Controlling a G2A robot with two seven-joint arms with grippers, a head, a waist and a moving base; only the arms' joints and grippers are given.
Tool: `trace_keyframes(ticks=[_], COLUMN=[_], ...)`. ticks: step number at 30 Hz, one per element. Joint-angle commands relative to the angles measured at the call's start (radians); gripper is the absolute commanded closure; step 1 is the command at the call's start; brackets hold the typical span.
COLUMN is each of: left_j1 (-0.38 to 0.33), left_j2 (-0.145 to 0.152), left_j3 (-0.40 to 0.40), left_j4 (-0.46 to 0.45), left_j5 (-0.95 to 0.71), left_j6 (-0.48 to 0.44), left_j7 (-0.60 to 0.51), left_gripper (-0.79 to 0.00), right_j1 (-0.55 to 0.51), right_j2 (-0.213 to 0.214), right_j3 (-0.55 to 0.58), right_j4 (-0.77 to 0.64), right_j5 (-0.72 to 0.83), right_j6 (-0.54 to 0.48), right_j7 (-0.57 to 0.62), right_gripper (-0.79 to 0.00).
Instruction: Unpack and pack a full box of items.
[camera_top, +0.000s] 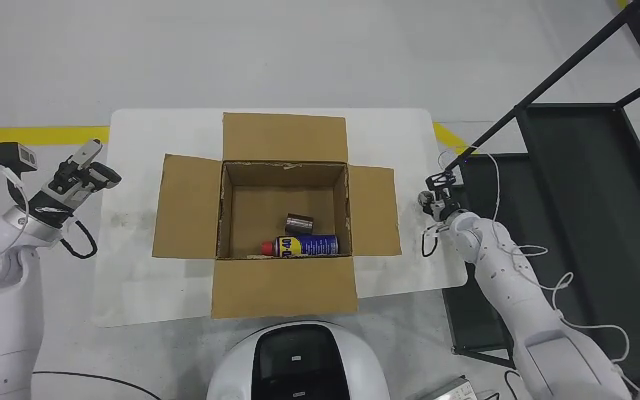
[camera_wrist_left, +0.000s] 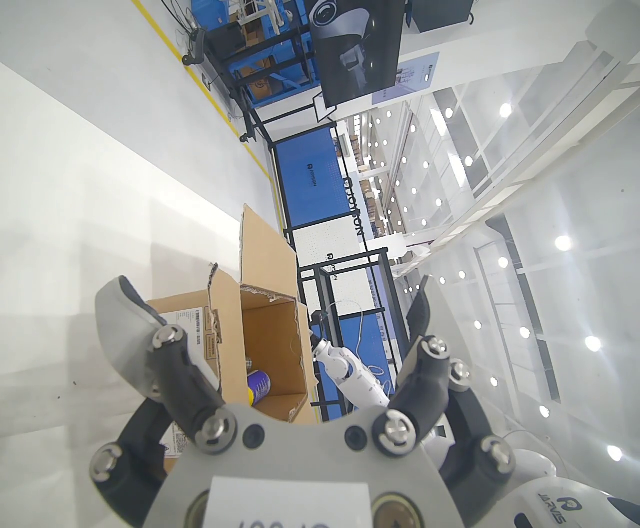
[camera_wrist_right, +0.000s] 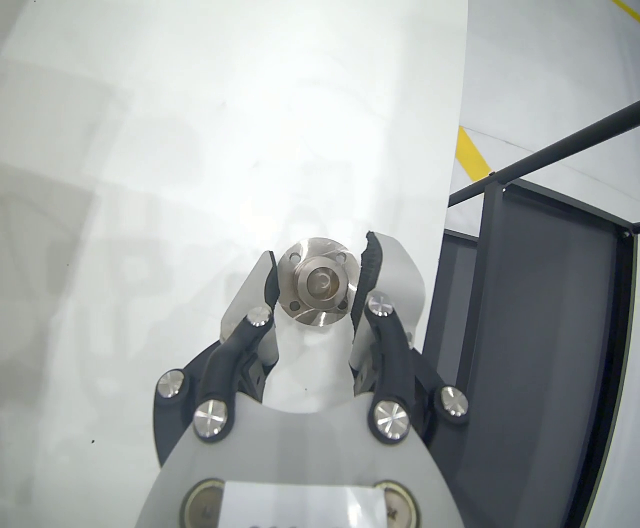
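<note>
Right pincer (camera_wrist_right: 316, 278) grasps a metal flange (camera_wrist_right: 320, 300) at three o'clock on the bench (camera_top: 140, 150); left pincer (camera_wrist_left: 271, 295) released at nine o'clock.

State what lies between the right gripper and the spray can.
In the top view: bare table, then the spread flap and side wall of the box. The right gripper holds a metal flange; the spray can lies inside.

The white table (camera_top: 150, 135) bears one thing directly: an open cardboard box (camera_top: 285, 136), set about mid-table with its four flaps spread outward. The near flap comes about to the table's near edge, and faint grey scuffs mark the top left of the box
</note>
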Motion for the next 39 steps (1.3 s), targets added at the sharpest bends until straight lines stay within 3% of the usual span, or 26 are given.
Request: trace_keyframes(ticks=[1, 5, 7, 8, 18, 28, 34, 36, 39], left_j1=[0.000, 0.000, 0.000, 0.000, 0.000, 0.000, 0.000, 0.000, 0.000], left_j2=[0.000, 0.000, 0.000, 0.000, 0.000, 0.000, 0.000, 0.000, 0.000], left_j3=[0.000, 0.000, 0.000, 0.000, 0.000, 0.000, 0.000, 0.000, 0.000], left_j4=[0.000, 0.000, 0.000, 0.000, 0.000, 0.000, 0.000, 0.000, 0.000], left_j5=[0.000, 0.000, 0.000, 0.000, 0.000, 0.000, 0.000, 0.000, 0.000], left_j6=[0.000, 0.000, 0.000, 0.000, 0.000, 0.000, 0.000, 0.000, 0.000], left_j7=[0.000, 0.000, 0.000, 0.000, 0.000, 0.000, 0.000, 0.000, 0.000], left_gripper=[-0.785, -0.785, -0.785, -0.785, -0.785, -0.785, -0.785, -0.785, -0.785], right_j1=[0.003, 0.005, 0.005, 0.005, -0.005, -0.043, -0.061, -0.064, -0.078], right_j2=[-0.002, -0.004, -0.005, -0.006, -0.005, -0.003, -0.002, -0.002, 0.005], right_j3=[-0.004, -0.011, -0.013, -0.013, -0.004, 0.030, 0.022, 0.029, 0.051], right_j4=[0.005, 0.012, 0.013, 0.013, 0.004, -0.041, -0.072, -0.079, -0.102], right_j5=[-0.005, -0.025, -0.033, -0.036, -0.054, 0.018, -0.041, -0.039, -0.038], right_j6=[0.002, 0.005, 0.008, 0.010, 0.017, -0.041, -0.001, 0.009, -0.006], right_j7=[-0.003, -0.010, -0.015, -0.018, -0.044, -0.045, -0.055, -0.062, -0.073], right_gripper=[-0.259, -0.209, -0.120, 0.000, 0.000, 0.000, 0.000, -0.348, -0.748])
